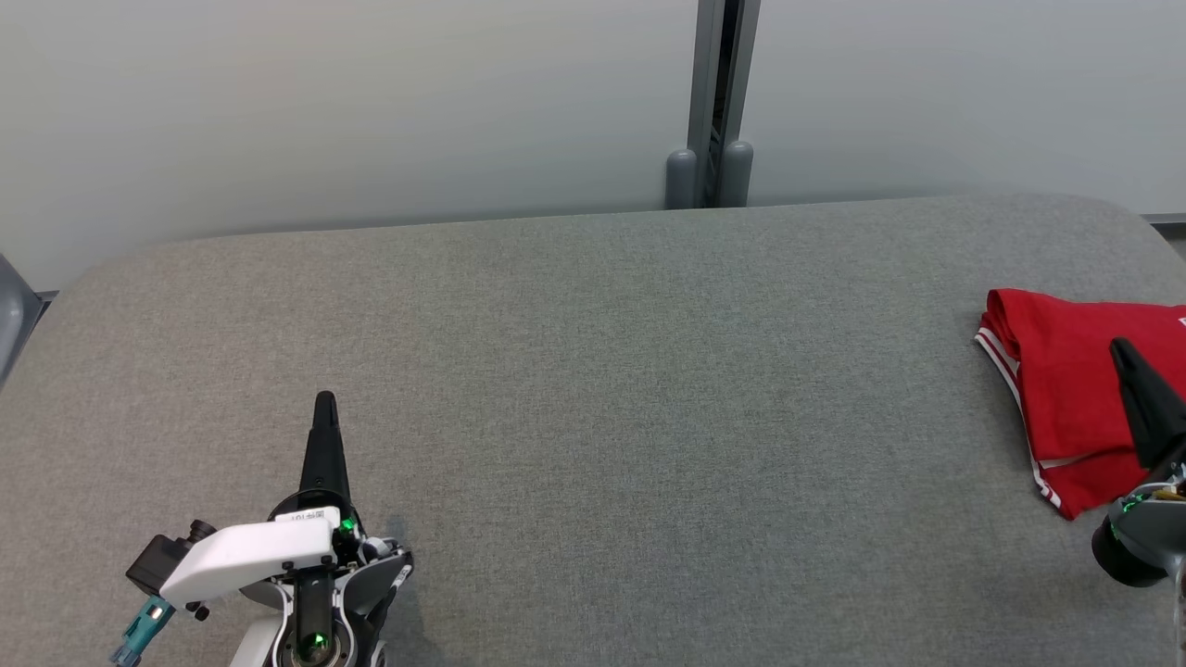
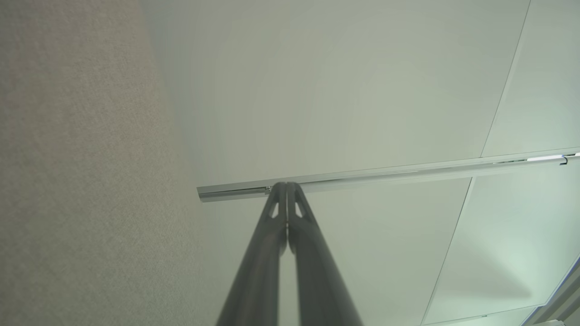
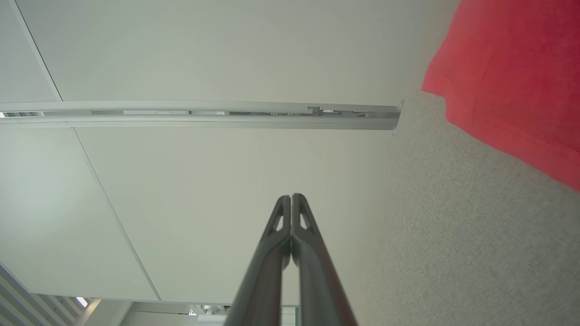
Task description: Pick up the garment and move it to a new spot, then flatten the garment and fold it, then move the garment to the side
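Note:
The garment (image 1: 1075, 389) is red with white stripes along its hems and lies folded at the right edge of the grey table (image 1: 593, 389), partly cut off by the head view's border. My right gripper (image 1: 1123, 350) is shut and empty, its dark fingers standing in front of the garment's right part; whether they touch the cloth I cannot tell. In the right wrist view the shut right gripper (image 3: 291, 197) points at the wall, with the garment (image 3: 512, 72) at the upper right. My left gripper (image 1: 325, 400) is shut and empty over the table's front left, far from the garment. The left gripper (image 2: 286, 185) shows its tips pressed together.
A pale wall runs behind the table, with a grey vertical rail (image 1: 713, 111) at its middle. The same rail (image 2: 385, 174) crosses the left wrist view, and the rail (image 3: 199, 115) crosses the right wrist view. The table's rounded back corners fall away at far left and right.

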Robot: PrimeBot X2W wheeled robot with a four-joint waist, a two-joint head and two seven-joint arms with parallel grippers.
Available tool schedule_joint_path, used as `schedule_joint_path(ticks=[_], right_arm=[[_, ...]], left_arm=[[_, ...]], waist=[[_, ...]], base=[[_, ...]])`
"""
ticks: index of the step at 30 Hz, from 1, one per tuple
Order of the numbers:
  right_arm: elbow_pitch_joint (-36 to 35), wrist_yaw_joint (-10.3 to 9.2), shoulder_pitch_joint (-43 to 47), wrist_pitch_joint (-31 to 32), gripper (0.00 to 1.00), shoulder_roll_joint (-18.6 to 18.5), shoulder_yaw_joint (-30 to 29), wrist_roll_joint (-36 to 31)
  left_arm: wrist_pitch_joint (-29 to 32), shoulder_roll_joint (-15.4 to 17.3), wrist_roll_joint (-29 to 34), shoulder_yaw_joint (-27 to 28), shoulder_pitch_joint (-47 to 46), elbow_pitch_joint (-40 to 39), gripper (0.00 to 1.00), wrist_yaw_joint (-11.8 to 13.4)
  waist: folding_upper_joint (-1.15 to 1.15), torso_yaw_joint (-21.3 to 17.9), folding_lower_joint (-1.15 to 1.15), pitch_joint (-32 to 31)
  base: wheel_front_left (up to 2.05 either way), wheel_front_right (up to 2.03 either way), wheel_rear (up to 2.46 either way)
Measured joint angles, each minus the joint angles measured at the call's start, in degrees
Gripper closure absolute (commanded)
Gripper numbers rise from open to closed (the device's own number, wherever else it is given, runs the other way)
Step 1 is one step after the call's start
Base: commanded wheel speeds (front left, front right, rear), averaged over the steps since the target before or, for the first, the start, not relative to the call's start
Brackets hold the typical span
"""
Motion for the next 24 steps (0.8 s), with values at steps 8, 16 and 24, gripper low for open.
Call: schedule_joint_path(ticks=[8, 16, 24], right_arm=[[0.0, 0.01, 0.0, 0.0, 1.0, 0.0, -0.07, -0.01], [0.0, 0.0, 0.0, 0.01, 1.0, 0.01, -0.08, -0.04], [0.0, 0.0, -0.01, 0.02, 1.0, 0.01, -0.12, -0.05]], left_arm=[[0.0, 0.0, 0.0, 0.0, 0.0, 0.0, 1.0, 0.0], [0.0, 0.0, 0.0, 0.0, 0.0, 0.0, 1.0, 0.0], [0.0, 0.0, 0.0, 0.0, 0.0, 0.0, 1.0, 0.0]], waist=[[0.0, 0.0, 0.0, 0.0], [0.0, 0.0, 0.0, 0.0], [0.0, 0.0, 0.0, 0.0]], base=[[0.0, 0.0, 0.0], [0.0, 0.0, 0.0], [0.0, 0.0, 0.0]])
